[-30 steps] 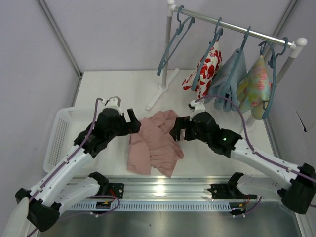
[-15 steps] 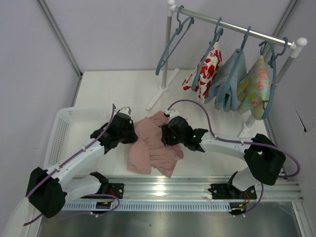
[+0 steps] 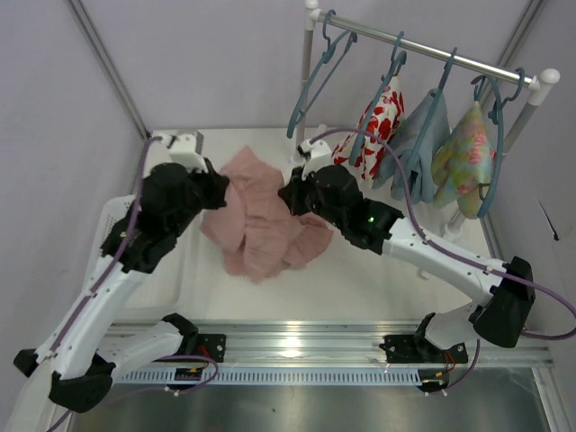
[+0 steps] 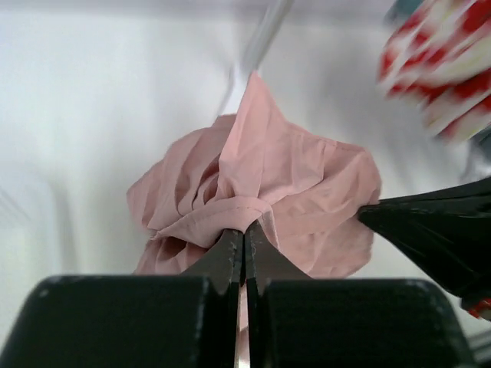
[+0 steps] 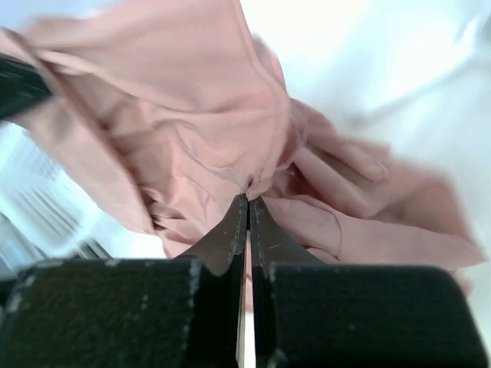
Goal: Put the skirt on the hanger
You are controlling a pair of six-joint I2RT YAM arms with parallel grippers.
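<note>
**A:** What are the grippers doing?
**B:** The left gripper point(image 4: 244, 234) is clamped on a fold of the skirt point(image 3: 261, 225), and the right gripper point(image 5: 249, 208) is too. The pink cloth is bunched between them over the table point(image 3: 387, 279).
**A:** What's around it?
**B:** There's a white basket point(image 3: 106, 236) to the left. Behind, the hanger point(image 3: 315, 76) hangs on the rail point(image 3: 450, 56), beside a floral garment point(image 3: 378, 121) and a blue garment point(image 3: 414, 148).

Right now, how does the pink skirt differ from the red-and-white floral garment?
The skirt is plain dusty pink; the floral garment is red-and-white patterned. The skirt is bunched, pinched by the left tool and right tool; the floral garment hangs from a hanger on the rail. Both are soft fabric.
</note>
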